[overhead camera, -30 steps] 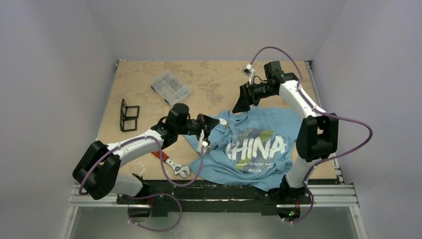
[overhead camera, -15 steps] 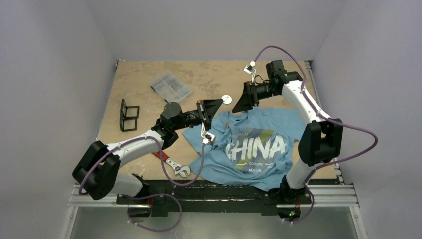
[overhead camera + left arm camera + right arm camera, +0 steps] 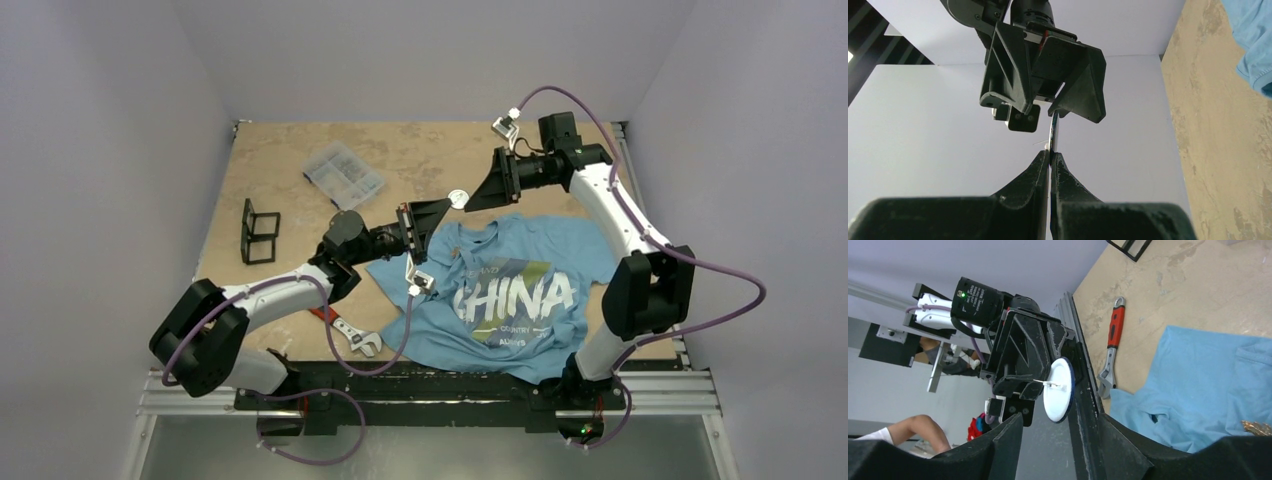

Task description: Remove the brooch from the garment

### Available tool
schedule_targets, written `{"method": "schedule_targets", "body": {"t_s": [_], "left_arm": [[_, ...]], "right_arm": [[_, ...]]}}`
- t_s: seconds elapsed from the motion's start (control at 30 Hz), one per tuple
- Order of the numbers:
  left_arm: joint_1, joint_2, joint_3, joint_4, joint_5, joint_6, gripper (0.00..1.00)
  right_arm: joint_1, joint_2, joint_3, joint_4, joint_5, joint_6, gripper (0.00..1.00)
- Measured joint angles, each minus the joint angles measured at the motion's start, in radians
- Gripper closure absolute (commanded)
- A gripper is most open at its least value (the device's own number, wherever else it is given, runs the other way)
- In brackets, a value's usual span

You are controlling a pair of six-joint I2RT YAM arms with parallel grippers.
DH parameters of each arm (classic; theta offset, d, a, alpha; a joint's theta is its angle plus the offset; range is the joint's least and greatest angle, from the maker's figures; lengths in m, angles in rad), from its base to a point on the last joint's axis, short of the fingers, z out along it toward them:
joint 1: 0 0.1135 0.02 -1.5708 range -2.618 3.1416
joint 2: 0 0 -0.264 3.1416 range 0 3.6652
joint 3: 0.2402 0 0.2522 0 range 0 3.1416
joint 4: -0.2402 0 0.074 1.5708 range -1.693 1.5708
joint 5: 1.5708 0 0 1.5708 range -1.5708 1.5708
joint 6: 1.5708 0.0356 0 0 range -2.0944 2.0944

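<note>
The light blue "CHINA" T-shirt lies flat at the table's front right. It also shows in the right wrist view and the left wrist view. The brooch, a round white disc with a pin on its back, is off the shirt and held in the air behind the collar. My left gripper is shut on its edge. My right gripper is open and faces the brooch closely, one finger on either side of it in the right wrist view, not touching.
A red-handled wrench lies left of the shirt near the front edge. A clear plastic parts box and a black frame stand sit at the back left. The aluminium rail runs along the table's front.
My left gripper has lifted the brooch off the shirt's collar area and carried it up and back. My right gripper has moved in towards the brooch.
</note>
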Motion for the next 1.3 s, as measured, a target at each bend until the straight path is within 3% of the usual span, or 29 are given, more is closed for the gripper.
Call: {"method": "schedule_targets", "body": {"t_s": [0.27, 0.33, 0.43, 0.5, 0.63, 0.7, 0.73, 0.87, 0.9, 0.97, 1.1, 1.2, 1.3], "left_arm": [[-0.003, 0.005, 0.000, 0.010, 0.009, 0.018, 1.00], [-0.003, 0.005, 0.000, 0.010, 0.012, 0.026, 1.00], [-0.003, 0.009, 0.001, 0.010, 0.014, 0.034, 1.00], [-0.003, 0.017, 0.002, 0.010, 0.016, 0.041, 1.00], [-0.005, 0.026, 0.002, 0.015, 0.015, 0.059, 0.56], [-0.007, 0.024, 0.002, 0.005, 0.003, 0.061, 0.44], [-0.006, 0.019, 0.002, -0.015, 0.000, 0.060, 0.43], [0.017, -0.087, 0.026, -0.295, 0.002, 0.006, 0.42], [0.035, -0.127, 0.066, -0.432, 0.016, -0.035, 0.41], [0.074, -0.169, 0.185, -0.676, 0.042, -0.101, 0.40], [0.164, -0.127, 0.588, -1.210, 0.136, -0.257, 0.38], [0.204, -0.023, 0.835, -1.435, 0.248, -0.504, 0.34], [0.240, 0.081, 0.940, -1.485, 0.368, -0.859, 0.39]], "right_arm": [[0.000, 0.026, 0.000, 0.083, -0.045, 0.091, 0.62], [0.000, 0.029, -0.002, 0.110, -0.051, 0.115, 0.73], [0.000, 0.029, -0.006, 0.135, -0.059, 0.136, 1.00], [0.000, 0.029, -0.011, 0.142, -0.066, 0.147, 1.00], [-0.005, 0.029, -0.017, 0.142, -0.067, 0.150, 1.00], [-0.005, 0.029, -0.017, 0.139, -0.066, 0.140, 1.00], [-0.006, 0.029, -0.015, 0.132, -0.064, 0.131, 1.00], [-0.012, 0.029, 0.003, 0.105, -0.038, 0.090, 1.00], [-0.014, 0.029, 0.013, 0.097, -0.029, 0.074, 1.00], [-0.014, 0.029, 0.034, 0.078, -0.009, 0.034, 1.00], [-0.013, 0.021, 0.064, 0.019, 0.035, -0.064, 1.00], [-0.005, 0.003, 0.064, -0.016, 0.064, -0.115, 1.00], [0.009, -0.018, 0.064, -0.031, 0.088, -0.146, 1.00]]}}
